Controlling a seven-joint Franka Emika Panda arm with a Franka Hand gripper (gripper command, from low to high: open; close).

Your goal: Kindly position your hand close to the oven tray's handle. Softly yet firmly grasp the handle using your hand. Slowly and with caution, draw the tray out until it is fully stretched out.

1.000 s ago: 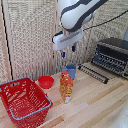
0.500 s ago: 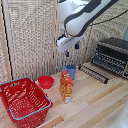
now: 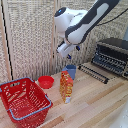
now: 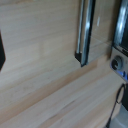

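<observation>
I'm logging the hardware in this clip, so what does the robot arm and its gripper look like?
The arm is bulky and rounded, with glossy white shells and dark grey to black sections at the joints. Its gripper is a white block ending in short dark-blue fingers. No markings are legible.

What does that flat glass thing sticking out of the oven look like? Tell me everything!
The oven tray is a flat, clear glass panel with a metal edge. It lies level, just above the wooden table, in front of the black and silver oven. A thin silver handle runs along its outer edge. Nothing grips it: the hand hangs in the air apart from it, toward the exterior view's left.
</observation>
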